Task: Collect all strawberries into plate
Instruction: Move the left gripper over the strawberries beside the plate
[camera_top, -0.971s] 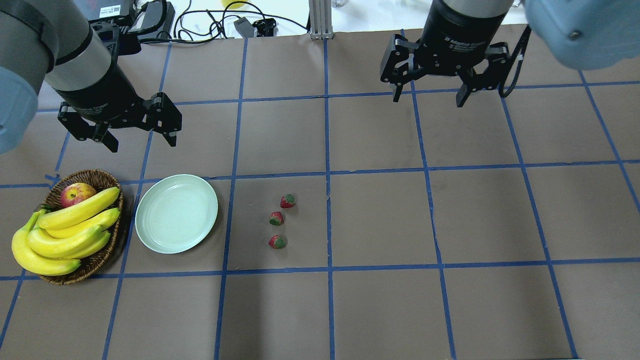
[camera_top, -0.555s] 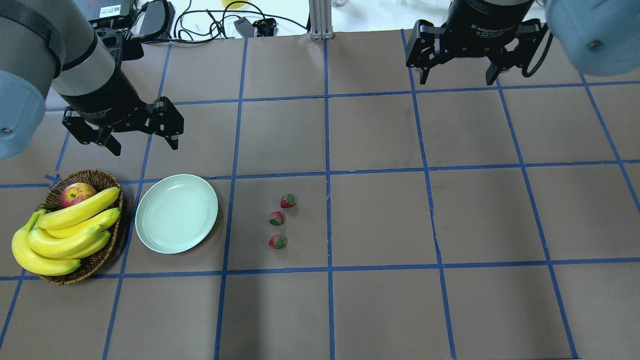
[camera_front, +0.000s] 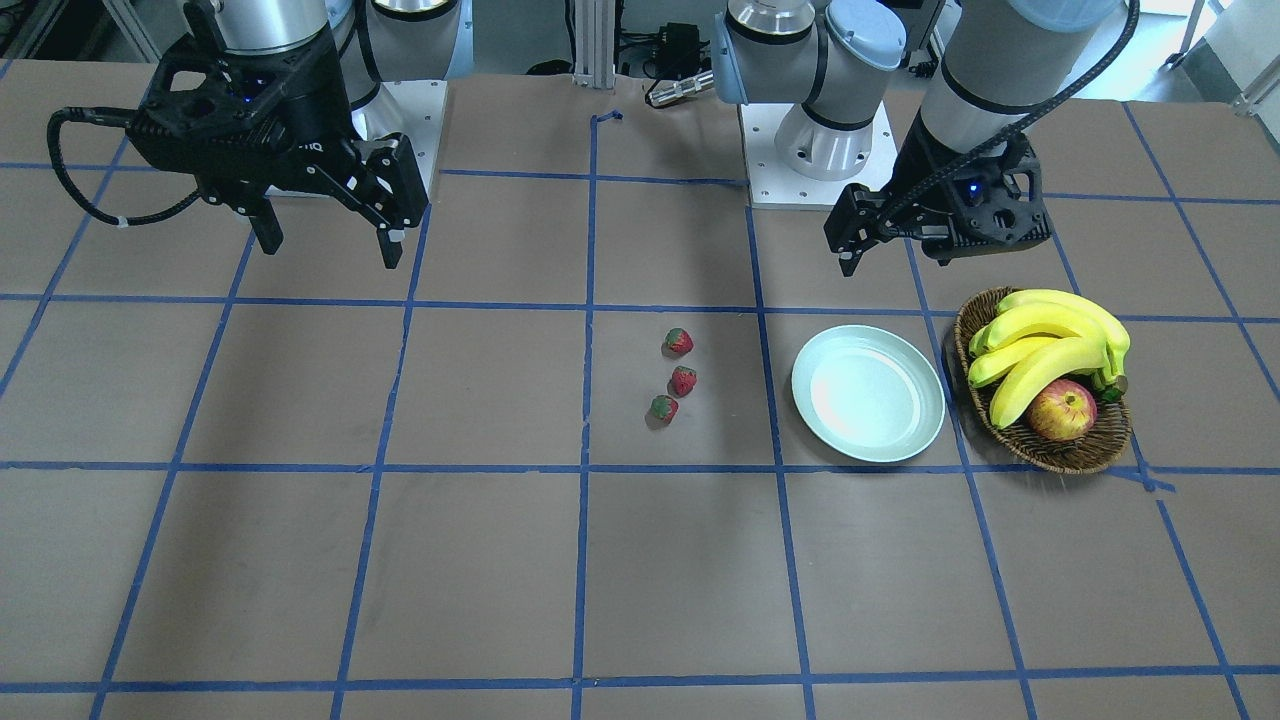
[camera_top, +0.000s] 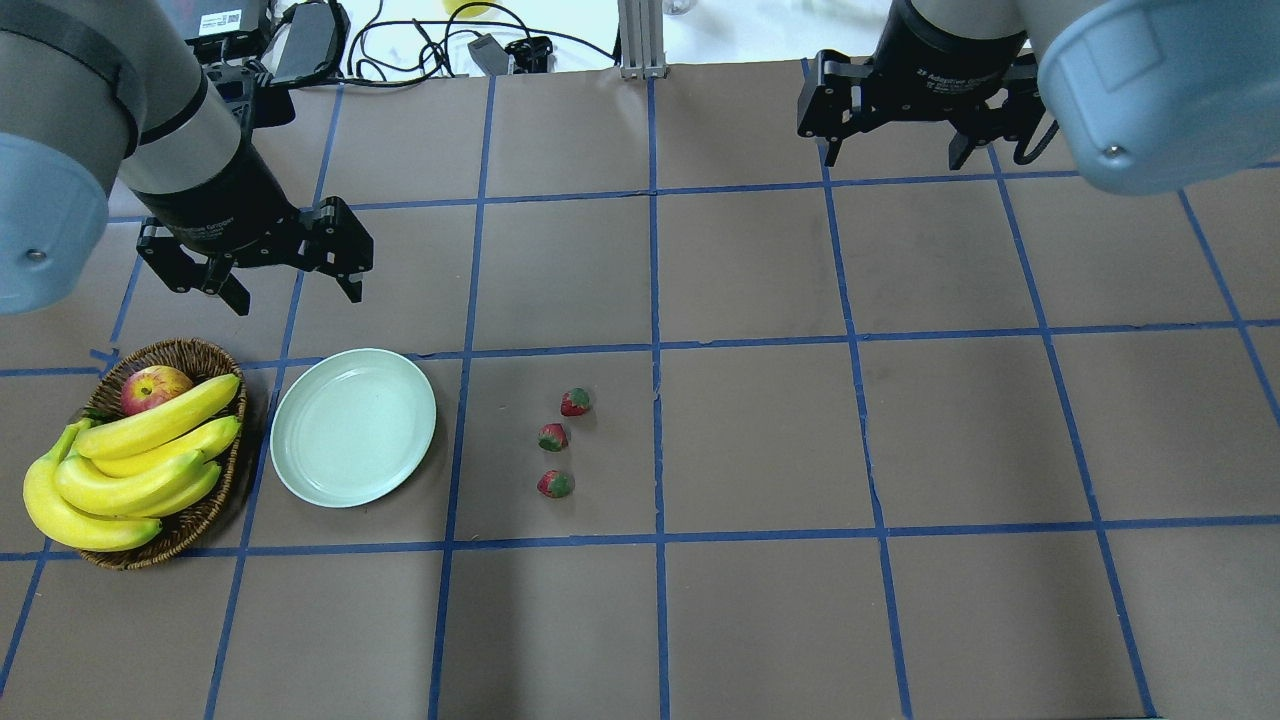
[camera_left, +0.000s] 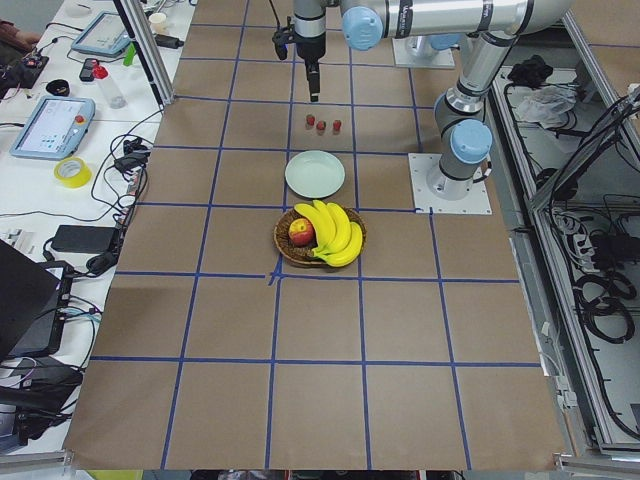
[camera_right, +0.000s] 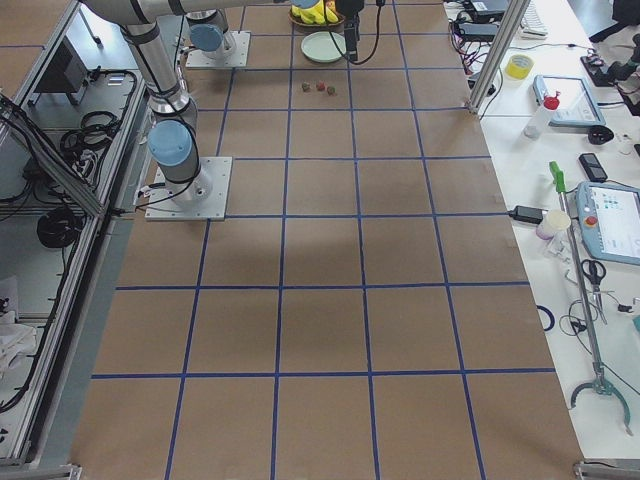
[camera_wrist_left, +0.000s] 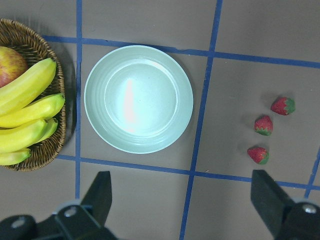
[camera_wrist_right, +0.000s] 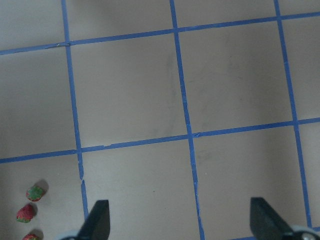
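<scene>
Both grippers have shifted a little. The right gripper (camera_top: 893, 160) has slid along the far edge away from the table's (camera_top: 760, 620) middle, and the left gripper (camera_top: 298, 298) has eased toward the plate (camera_top: 353, 428). Each has its jaws spread wide and grips nothing.

The strawberries (camera_top: 552, 437) lie on the table in a short row to the robot's right of the plate. They are near it but apart from it, and apart from each other. The plate sits just beside the basket (camera_top: 190, 352), and the two do not touch. Bananas (camera_top: 130, 460) cover most of the basket and overhang its rim, so only part of the apple (camera_top: 152, 388) shows.

From the front, one left finger shows and the other is lost behind the gripper's own body. The right wrist view cuts the lowest strawberry at its bottom edge. The left wrist view cuts off the basket and apple at its left edge. In both side views the berries are mere red specks.
</scene>
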